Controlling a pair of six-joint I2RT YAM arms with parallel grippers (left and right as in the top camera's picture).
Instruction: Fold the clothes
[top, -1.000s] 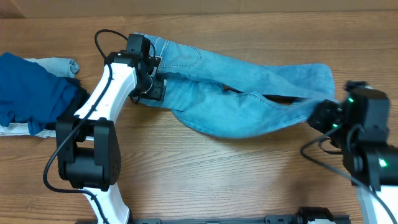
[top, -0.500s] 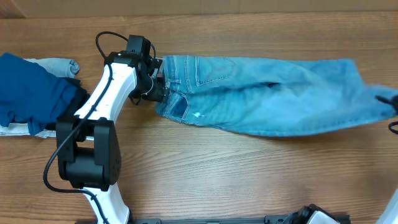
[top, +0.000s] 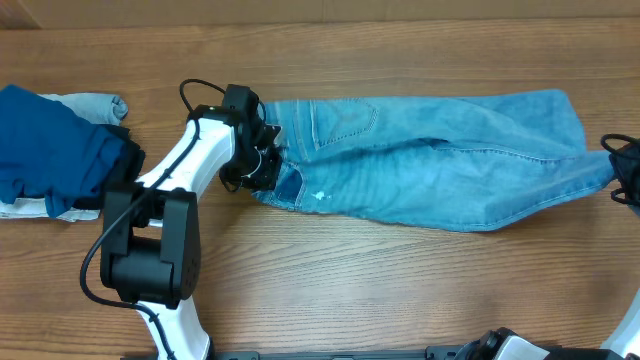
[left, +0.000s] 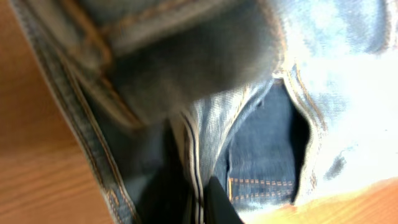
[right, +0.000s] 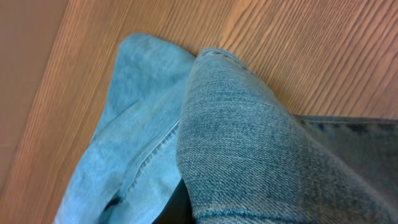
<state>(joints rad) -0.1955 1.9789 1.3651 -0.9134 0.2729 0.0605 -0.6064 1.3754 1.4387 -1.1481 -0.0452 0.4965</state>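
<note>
The light-blue jeans (top: 430, 180) lie stretched across the table, waist at the left and legs running right. My left gripper (top: 262, 165) sits at the waist's near corner, shut on the denim. In the left wrist view a seamed fold of the jeans (left: 323, 74) is pinched in the left gripper (left: 198, 202), between its dark fingers. My right gripper (top: 618, 172) is at the far right edge, shut on the leg ends. In the right wrist view the jeans (right: 249, 137) drape over the jaws and hide most of them.
A dark navy folded garment (top: 45, 150) sits at the left edge on pale grey-white folded garments (top: 95, 103). The left arm's base (top: 224, 355) stands in front of the waist. Bare wooden table (top: 400, 290) runs along the front.
The bunched jeans have been pulled out long and flatter. The left gripper has closed on the waist and shifted slightly right. The right gripper has moved out to the right edge with the legs.
</note>
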